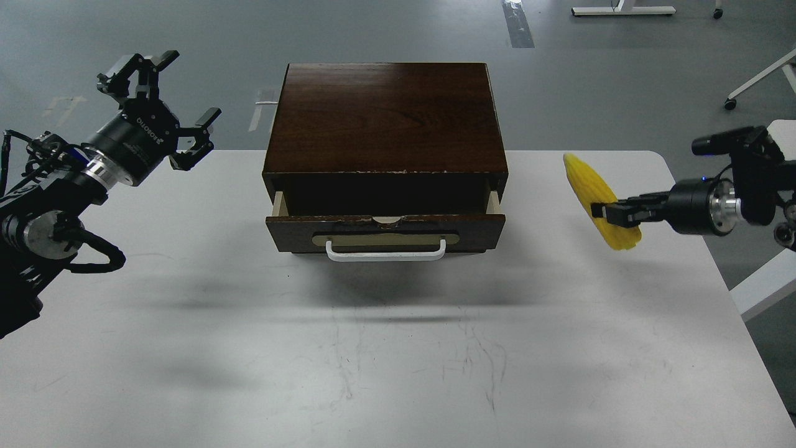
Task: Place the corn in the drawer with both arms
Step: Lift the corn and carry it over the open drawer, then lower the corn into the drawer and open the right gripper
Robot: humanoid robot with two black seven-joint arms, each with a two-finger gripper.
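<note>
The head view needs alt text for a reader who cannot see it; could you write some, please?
The right gripper holds a yellow corn above the white table, right of a dark wooden cabinet whose drawer is slightly open. The left gripper hovers open at left.

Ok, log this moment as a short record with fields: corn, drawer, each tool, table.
corn: yellow cob, tilted, held off the table, right of the cabinet
drawer: drawer pulled partly out, white bar handle facing the robot, inside dark, contents not visible
cabinet: dark brown wooden box, centred at the table's far edge
right tool: right tool shut on the corn near its lower end
left tool: left tool open, fingers spread, raised left of the cabinet, holding nothing
table: white tabletop, scuffed
</note>
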